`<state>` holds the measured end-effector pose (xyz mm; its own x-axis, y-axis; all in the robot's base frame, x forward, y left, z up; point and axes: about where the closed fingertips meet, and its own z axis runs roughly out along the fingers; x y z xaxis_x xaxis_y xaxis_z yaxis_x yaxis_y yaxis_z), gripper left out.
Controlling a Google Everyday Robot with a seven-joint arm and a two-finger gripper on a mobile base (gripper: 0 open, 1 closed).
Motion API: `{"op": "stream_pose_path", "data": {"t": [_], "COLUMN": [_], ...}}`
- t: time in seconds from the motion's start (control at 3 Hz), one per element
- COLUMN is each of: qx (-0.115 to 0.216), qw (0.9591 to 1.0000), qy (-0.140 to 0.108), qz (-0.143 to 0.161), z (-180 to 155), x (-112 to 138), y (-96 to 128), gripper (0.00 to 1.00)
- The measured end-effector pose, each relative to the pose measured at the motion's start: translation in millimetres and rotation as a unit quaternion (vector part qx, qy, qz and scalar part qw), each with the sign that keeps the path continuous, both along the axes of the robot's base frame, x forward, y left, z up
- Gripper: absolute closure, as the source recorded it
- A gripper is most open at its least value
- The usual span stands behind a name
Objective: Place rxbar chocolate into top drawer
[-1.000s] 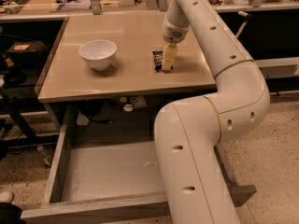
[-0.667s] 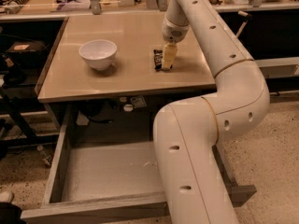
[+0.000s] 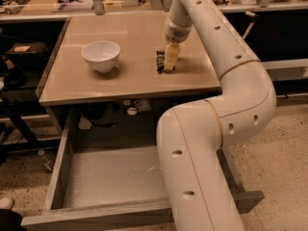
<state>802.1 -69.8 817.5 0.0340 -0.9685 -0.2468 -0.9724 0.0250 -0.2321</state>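
The rxbar chocolate (image 3: 160,60), a small black-wrapped bar, lies on the tan table top (image 3: 125,37), right of centre. My gripper (image 3: 169,67) points straight down at the bar's right side and reaches the table there, covering part of the bar. The top drawer (image 3: 58,177) is pulled out below the table's front edge. Its flat grey bottom shows, and my arm hides its right part.
A white bowl (image 3: 101,56) stands on the table left of the bar. My large white arm (image 3: 202,143) crosses in front of the drawer's right half. Benches with clutter run along the back, and dark equipment stands at the left.
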Motion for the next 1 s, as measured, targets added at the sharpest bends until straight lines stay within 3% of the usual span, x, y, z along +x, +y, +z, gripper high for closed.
{"op": "stream_pose_path", "data": {"t": [0.67, 1.0], "qx": [0.01, 0.012], "qw": [0.9995, 0.9989], "qy": [-0.015, -0.015], "qz": [-0.024, -0.043], "z": [27.3, 44.4], "x": [-2.6, -12.5], "y": [-4.7, -20.0], "gripper": [1.0, 1.0]}}
